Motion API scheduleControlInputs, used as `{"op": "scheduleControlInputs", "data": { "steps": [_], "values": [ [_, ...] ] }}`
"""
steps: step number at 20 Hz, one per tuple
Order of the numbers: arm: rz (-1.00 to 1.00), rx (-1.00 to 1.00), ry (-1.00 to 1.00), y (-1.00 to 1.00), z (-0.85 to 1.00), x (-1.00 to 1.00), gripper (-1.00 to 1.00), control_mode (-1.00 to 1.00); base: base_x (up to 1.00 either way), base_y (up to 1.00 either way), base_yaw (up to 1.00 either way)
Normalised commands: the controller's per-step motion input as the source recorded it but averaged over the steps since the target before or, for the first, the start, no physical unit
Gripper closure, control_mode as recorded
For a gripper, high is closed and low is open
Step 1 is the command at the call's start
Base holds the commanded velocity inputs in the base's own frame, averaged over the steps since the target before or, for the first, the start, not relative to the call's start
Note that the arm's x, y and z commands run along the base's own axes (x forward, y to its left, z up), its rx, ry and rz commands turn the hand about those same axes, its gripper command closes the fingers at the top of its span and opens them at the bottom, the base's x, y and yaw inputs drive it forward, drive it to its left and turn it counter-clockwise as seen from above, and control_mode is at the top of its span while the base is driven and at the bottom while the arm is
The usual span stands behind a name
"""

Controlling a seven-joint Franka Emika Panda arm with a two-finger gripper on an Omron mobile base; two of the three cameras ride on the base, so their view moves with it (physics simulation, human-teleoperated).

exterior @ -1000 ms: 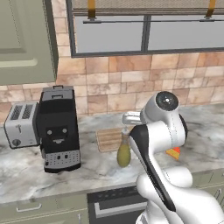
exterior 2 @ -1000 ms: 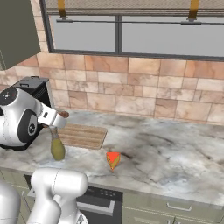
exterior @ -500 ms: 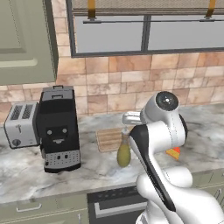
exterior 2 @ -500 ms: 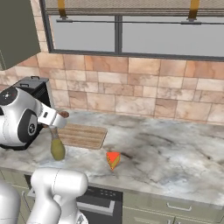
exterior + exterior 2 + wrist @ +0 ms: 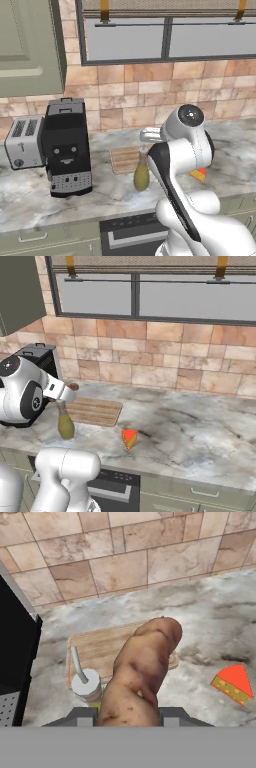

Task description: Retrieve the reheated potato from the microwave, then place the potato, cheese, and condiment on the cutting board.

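Potato is clamped in the closed gripper, carried above board. Next: to be lowered onto board, clear of bottle.

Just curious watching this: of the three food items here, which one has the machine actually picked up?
The brown lumpy potato: it is clamped in the jaws above the counter, while the olive-yellow bottle and orange cheese wedge sit on the marble.

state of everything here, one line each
gripper: shut on the potato, above the counter
potato: held in the gripper, off the board
bottle: upright on the counter, cap on, beside the board's near edge
cheese: lying on the counter, off the board
cutting board: flat on the counter, nothing on it
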Motion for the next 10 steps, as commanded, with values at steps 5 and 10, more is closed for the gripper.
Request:
{"op": "scheduleControlInputs", "data": {
  "steps": [5, 10],
  "values": [
    [0.0, 0.0, 0.0, 0.0, 0.0, 0.0, 1.0, -1.0, 0.0, 0.0, 0.0],
    [0.0, 0.0, 0.0, 0.0, 0.0, 0.0, 1.0, -1.0, 0.0, 0.0, 0.0]
  ]
}}
